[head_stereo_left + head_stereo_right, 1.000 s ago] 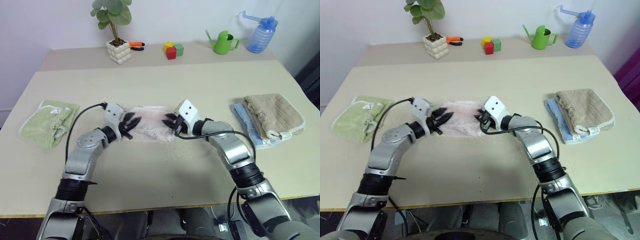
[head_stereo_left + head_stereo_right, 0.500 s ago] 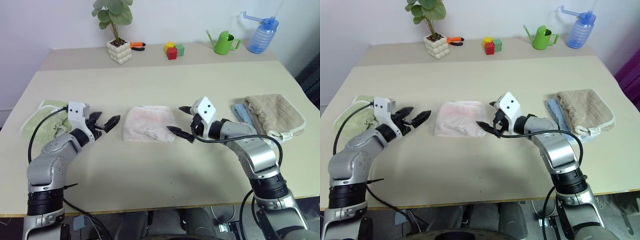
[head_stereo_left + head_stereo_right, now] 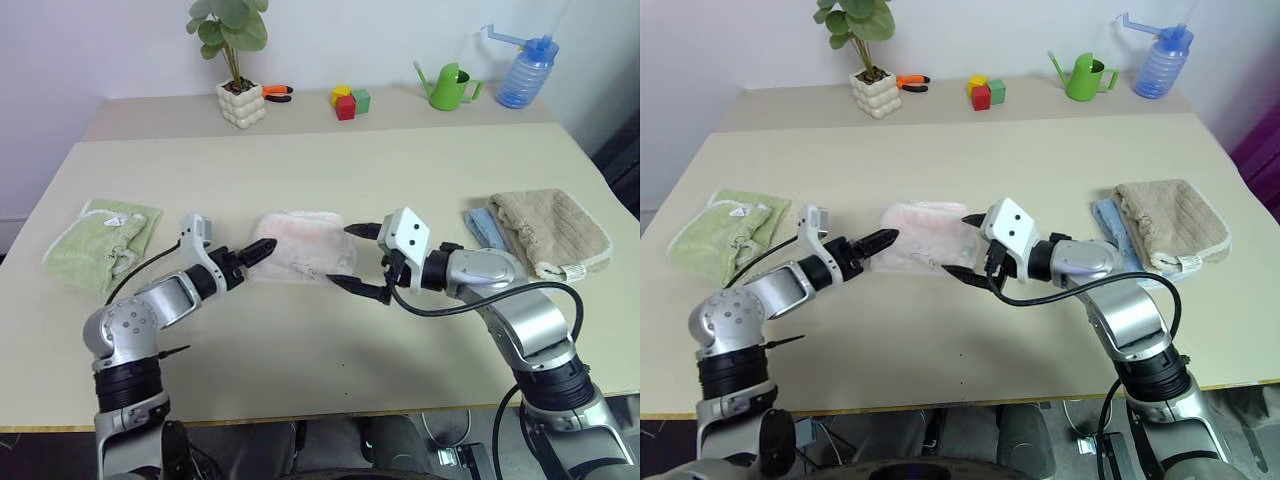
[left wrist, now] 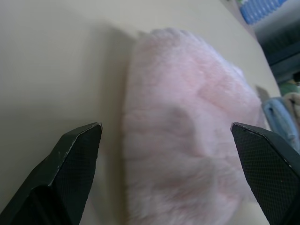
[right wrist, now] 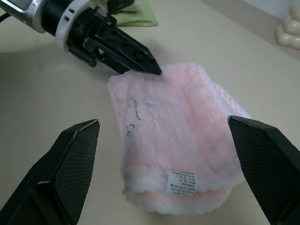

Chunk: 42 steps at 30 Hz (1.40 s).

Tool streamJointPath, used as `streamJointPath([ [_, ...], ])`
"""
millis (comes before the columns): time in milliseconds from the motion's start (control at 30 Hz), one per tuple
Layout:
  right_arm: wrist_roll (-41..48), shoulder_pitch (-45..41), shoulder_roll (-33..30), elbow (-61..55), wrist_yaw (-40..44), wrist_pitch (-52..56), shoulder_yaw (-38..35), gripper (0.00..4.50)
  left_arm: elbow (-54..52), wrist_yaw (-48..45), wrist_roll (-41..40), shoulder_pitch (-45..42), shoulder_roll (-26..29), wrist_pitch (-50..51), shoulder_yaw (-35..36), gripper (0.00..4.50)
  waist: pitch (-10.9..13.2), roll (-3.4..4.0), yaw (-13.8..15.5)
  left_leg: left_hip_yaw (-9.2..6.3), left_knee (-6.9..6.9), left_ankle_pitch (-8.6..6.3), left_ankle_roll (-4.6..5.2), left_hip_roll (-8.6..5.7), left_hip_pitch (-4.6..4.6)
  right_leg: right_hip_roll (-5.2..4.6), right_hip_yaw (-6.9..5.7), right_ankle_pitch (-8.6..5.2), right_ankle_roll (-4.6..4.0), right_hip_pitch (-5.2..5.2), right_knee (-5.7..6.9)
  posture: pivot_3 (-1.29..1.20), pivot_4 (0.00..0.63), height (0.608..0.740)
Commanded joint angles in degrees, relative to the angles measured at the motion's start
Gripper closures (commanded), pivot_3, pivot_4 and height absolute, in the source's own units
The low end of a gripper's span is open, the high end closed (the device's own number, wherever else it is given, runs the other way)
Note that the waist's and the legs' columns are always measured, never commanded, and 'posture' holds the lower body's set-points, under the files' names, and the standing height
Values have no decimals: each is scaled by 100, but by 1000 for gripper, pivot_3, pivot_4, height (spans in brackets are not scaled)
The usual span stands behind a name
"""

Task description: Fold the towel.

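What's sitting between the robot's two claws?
The pink towel, folded on the table. In the left eye view it lies between the open left gripper and open right gripper.

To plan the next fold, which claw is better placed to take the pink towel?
Probably the left claw: its tips sit at the towel's corner. The right claw is open, just off the opposite edge.

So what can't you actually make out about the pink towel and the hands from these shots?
- Print on the white label of the towel: too small to read, right wrist view.
- Towel's underside and inner layers: hidden by its own fold.
- Far edge of the towel: blurred, left wrist view.
- Whether the left hand touches the towel: its tip overlaps the edge.
- Blue towel: mostly covered by the beige towel.
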Motion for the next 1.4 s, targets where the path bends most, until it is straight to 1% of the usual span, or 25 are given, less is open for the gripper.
streamJointPath([
  [33, 86, -33, 56, -274, -90, -97, -81, 0, 68, 159, -285, -124, -337, 190, -96, 833, 0, 0, -1, 0, 0, 0, 0, 0, 0, -1, 0, 0, 0, 0, -1, 0, 150, 732],
  [67, 88, -8, 56, -305, -109, -92, -73, 0, 84, 200, -314, -146, -432, 188, -83, 1198, 0, 0, -1, 0, 0, 0, 0, 0, 0, -1, 0, 0, 0, 0, 0, 0, 150, 732],
  [100, 86, 18, 53, -332, -125, -90, -62, 0, 93, 228, -301, -161, -487, 181, -90, 1686, 1, -2, -4, 0, 1, 0, 0, 0, 0, -1, 0, 0, 0, 0, -1, 0, 150, 732],
  [133, 84, 41, 52, -355, -143, -87, -51, 0, 106, 258, -278, -175, -527, 170, -96, 2293, 1, -2, -8, 0, 1, 0, 0, 0, -1, 0, -1, 0, 0, 0, -1, 0, 150, 732],
  [233, 82, 80, 59, -404, -186, -68, -32, 0, 115, 326, -272, -179, -581, 158, -90, 3735, 1, -2, -19, 0, 0, 0, -1, 2, -1, 2, 0, 0, 0, -3, 0, 0, 150, 732],
  [267, 74, 93, 65, -413, -202, -67, -16, 0, 97, 331, -270, -169, -590, 148, -112, 4289, 1, -2, -14, 0, 0, 0, -1, 2, 0, 2, 0, 0, 0, -3, 0, 0, 150, 732],
  [300, 64, 108, 70, -419, -217, -71, 1, 0, 70, 322, -260, -155, -594, 123, -143, 4431, 1, -2, -12, 0, -1, 0, -1, 2, 0, 2, 0, 0, 0, -3, 0, 0, 150, 732],
  [333, 58, 117, 72, -421, -227, -76, 14, 0, 50, 313, -251, -146, -593, 104, -167, 4431, 1, -2, -11, 0, 0, 0, -1, 2, -1, 2, 0, 0, 0, -3, 0, 0, 150, 732],
  [400, 20, 136, 72, -403, -245, -105, 56, 0, -119, 161, -81, -162, -582, -469, -162, 4431, 1, -2, -9, 1, 1, 0, -1, 1, -1, 1, 0, 0, 0, -2, -1, 0, 150, 732],
  [500, -7, 142, 58, -377, -258, -132, 91, 0, -87, 296, -52, -515, -605, -1471, 337, 4431, 2, -3, -6, 1, 1, 1, -2, 2, -2, 1, 0, 0, 0, -2, -1, 0, 150, 732],
  [567, -8, 139, 39, -366, -248, -145, 110, 0, 14, 538, -45, -826, -484, -2026, 708, 4431, 3, -6, -5, 0, 1, 1, -3, 2, -2, 1, -1, 0, 0, -3, -1, 0, 150, 732],
  [633, -11, 136, 27, -358, -241, -158, 125, 0, 80, 693, 4, -990, -381, -2339, 872, 4431, 4, -6, -17, 0, 0, 1, -3, 3, -2, 1, -1, 0, -1, -3, -2, 0, 150, 732],
  [700, -8, 123, 21, -338, -226, -178, 133, 0, 239, 988, 74, -1301, -79, -2810, 1262, 4431, 3, -6, -24, 6, -1, 0, -3, 3, 1, 2, 2, 0, 0, -3, -3, 0, 150, 732],
  [767, -15, 117, 32, -323, -221, -200, 159, 0, 351, 1359, 74, -1511, 354, -3279, 1856, 4431, 4, -7, -25, 6, -2, 0, -3, 4, -1, 2, 2, 0, 0, -6, -6, 0, 150, 732],
  [833, -13, 124, 40, -304, -203, -228, 194, 0, 391, 1508, 112, -1374, 750, -3535, 2239, 4431, 7, -12, -63, 8, -3, 0, -3, 5, -4, 3, 4, 0, 0, -14, -4, 0, 150, 732],
  [867, -15, 130, 37, -293, -190, -249, 214, 0, 427, 1593, 70, -1260, 859, -3567, 2384, 4431, 7, -12, -72, 9, -5, 0, -4, 6, -5, 5, 8, 0, 0, -17, -4, 0, 150, 732],
  [933, -16, 137, 33, -268, -163, -294, 241, 0, 415, 1795, -50, -919, 875, -3592, 2627, 4431, 6, -11, -53, 15, -10, 0, -3, 5, -3, 5, 14, 0, 0, -19, -5, 0, 150, 732],
  [1033, -34, 112, 44, -178, -139, -371, 260, 0, 163, 2048, -69, -182, 652, -3600, 2802, 4431, 1, -18, 2, 18, -4, -1, 0, 2, 1, 2, 16, 1, 1, -11, -5, 0, 150, 732],
  [1100, -46, 68, 64, -101, -131, -419, 274, 0, 14, 2276, -189, 194, 383, -3545, 2815, 4431, -10, -45, 18, 13, 3, -2, 1, 2, -1, 2, 14, 1, 2, -6, -5, 0, 150, 732],
  [1200, -58, 23, 88, -24, -90, -490, 315, 0, -200, 2335, -216, 702, 141, -3392, 2561, 4431, -13, -74, 28, -6, 18, -4, 2, 2, -3, 3, -2, 1, 1, 8, -4, 0, 150, 732],
  [1233, -53, 16, 90, -10, -66, -508, 325, 0, -236, 2376, -353, 784, 57, -3370, 2581, 3733, -13, -74, 28, -10, 22, -5, 2, 3, -3, 4, -6, 1, 1, 11, -4, 0, 150, 732],
  [1267, -57, 9, 88, 7, -41, -525, 334, 0, -271, 2434, -496, 826, -29, -3430, 2660, 3415, -13, -74, 28, -11, 22, -7, 6, 2, -2, 4, -7, 0, 1, 14, -4, 0, 150, 732],
  [1300, -66, 2, 85, 28, -19, -542, 339, 0, -299, 2506, -645, 849, -86, -3479, 2745, 2862, -13, -74, 24, -13, 23, -11, 13, 3, -2, 4, -10, 0, 1, 14, -4, 0, 150, 732],
  [1367, -72, -5, 72, 78, 19, -583, 328, 0, -362, 2602, -762, 907, -119, -3564, 2800, 2021, -13, -74, -2, -15, 23, -14, 17, 3, -1, 4, -12, 0, 0, 15, -3, 0, 150, 732],
  [1400, -78, -23, 74, 123, 34, -606, 323, 0, -387, 2641, -751, 951, -97, -3634, 2827, 1457, -13, -74, -5, -15, 23, -11, 8, 4, -1, 4, -12, 0, 0, 14, -3, 0, 150, 732],
])
